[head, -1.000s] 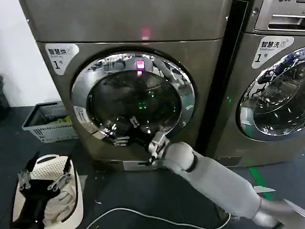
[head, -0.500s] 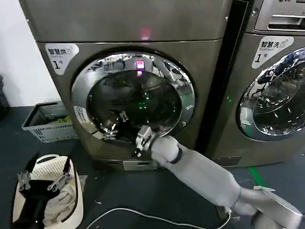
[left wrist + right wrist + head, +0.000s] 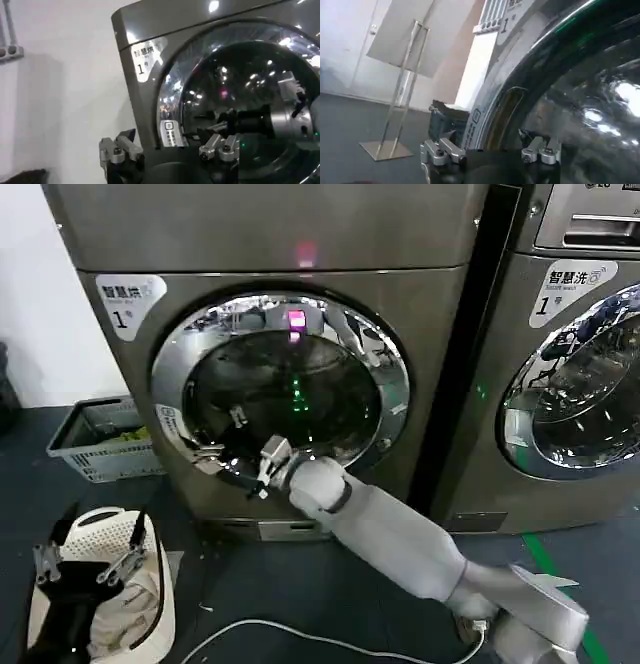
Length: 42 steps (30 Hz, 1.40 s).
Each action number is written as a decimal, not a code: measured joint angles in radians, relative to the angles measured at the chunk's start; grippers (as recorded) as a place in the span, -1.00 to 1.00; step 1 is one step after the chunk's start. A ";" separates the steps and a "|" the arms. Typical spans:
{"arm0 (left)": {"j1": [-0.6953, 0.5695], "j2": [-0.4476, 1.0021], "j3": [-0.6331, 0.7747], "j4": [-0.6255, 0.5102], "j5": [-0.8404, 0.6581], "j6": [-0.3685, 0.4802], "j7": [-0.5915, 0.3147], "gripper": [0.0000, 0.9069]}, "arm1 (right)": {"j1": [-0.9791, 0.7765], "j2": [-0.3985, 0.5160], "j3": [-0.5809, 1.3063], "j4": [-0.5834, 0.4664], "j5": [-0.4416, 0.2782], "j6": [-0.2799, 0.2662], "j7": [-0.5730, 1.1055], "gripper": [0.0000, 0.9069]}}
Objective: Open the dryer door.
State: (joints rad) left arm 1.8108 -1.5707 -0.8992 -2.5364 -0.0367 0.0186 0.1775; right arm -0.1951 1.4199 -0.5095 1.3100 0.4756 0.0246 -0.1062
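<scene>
The right gripper point(image 3: 262, 467), fingers apart, reaches low against the lower left chrome rim of the still-shut dryer door point(image 3: 283, 384), apparently seeking an edge to pull.

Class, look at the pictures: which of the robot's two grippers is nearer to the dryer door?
The right. The right gripper is at the lower left rim of the dryer door. The left gripper hangs low over the floor, well away from it.

basket point(image 3: 95, 439) left of dryer door point(image 3: 280, 379), second machine point(image 3: 570, 354) right
</scene>
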 joint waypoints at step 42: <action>-0.019 0.051 -0.145 0.027 -0.173 0.006 0.024 1.00 | 0.058 -0.049 -0.079 -0.016 0.163 0.175 -0.497 1.00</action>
State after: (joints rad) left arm 1.7914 -1.5200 -1.0445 -2.5091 -0.2095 0.0251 0.2010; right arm -0.1374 1.3706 -0.5881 1.2942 0.6389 0.1991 -0.6033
